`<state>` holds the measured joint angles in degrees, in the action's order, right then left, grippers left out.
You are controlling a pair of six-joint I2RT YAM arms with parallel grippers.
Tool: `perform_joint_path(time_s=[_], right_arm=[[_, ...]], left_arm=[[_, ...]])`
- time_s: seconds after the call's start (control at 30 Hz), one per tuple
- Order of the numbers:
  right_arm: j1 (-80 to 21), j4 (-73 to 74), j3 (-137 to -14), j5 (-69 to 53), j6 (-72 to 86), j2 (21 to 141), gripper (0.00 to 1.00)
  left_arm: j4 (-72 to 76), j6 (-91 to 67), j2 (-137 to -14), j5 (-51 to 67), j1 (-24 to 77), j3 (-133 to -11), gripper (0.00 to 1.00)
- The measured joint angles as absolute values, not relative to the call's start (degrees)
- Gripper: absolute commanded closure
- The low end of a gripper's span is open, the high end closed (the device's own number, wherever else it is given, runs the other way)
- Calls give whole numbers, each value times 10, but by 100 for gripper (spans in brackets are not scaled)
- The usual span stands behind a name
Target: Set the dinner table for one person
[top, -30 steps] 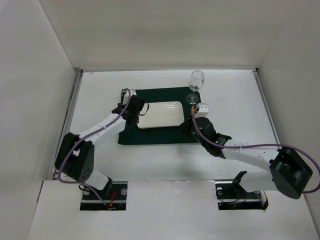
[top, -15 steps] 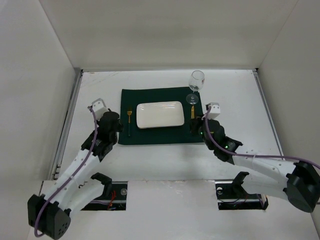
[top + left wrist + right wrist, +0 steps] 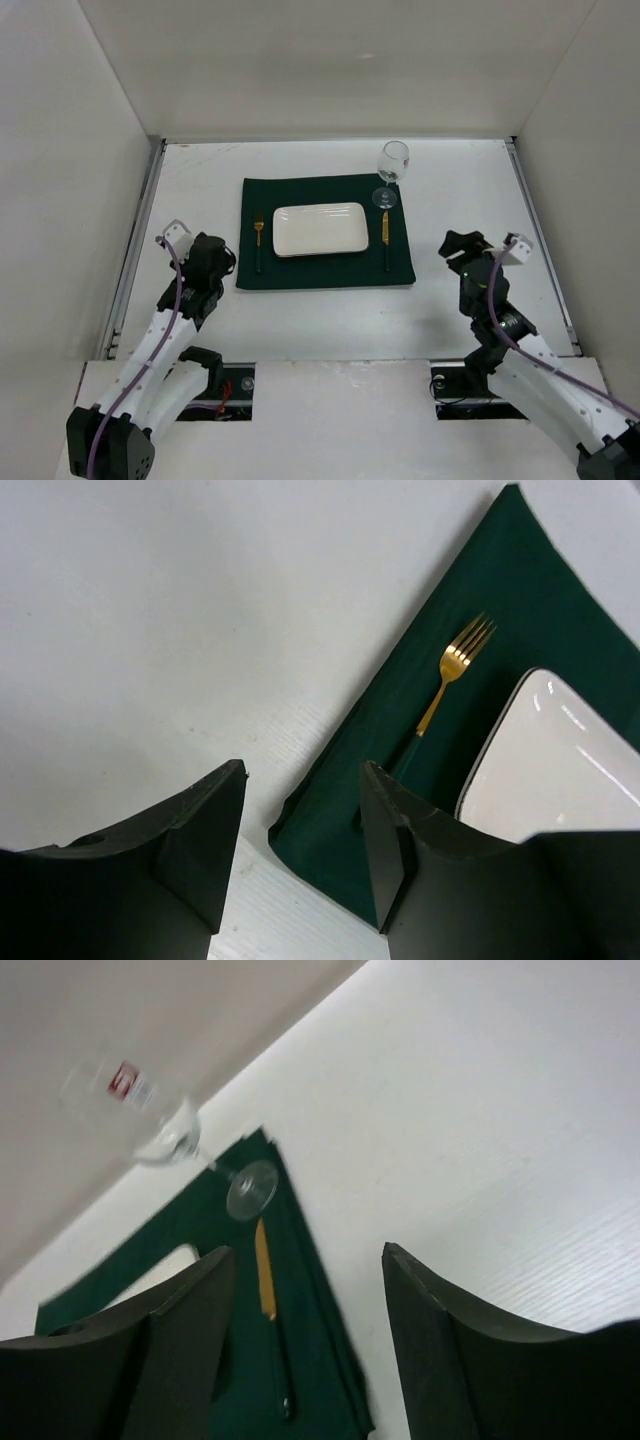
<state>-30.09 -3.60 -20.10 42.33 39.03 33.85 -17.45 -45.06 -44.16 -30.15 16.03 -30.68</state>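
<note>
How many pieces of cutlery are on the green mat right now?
2. A fork lies on the mat left of the plate; a knife lies on it right of the plate, near the wine glass foot. None appears hidden.

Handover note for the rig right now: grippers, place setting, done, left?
Left gripper open, empty; right gripper open, empty; both clear of the setting.
Dark green rectangular cloth mat on the white tabletop; white rectangular plate centred on it, gold fork to its left, gold knife to its right, clear wine glass at the mat's far right corner.
Done: setting looks complete. Left: probably nothing but parking the arms.
</note>
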Motion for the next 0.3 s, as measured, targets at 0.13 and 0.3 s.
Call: perform_joint_path(time_s=[0.13, 0.3], right_arm=[[-220, -4, -196, 430, 396, 284, 32], [-136, 39, -200, 404, 404, 286, 32]], left_arm=[[-159, -453, -451, -278, 163, -290, 54], [-140, -449, -492, -256, 172, -290, 56]])
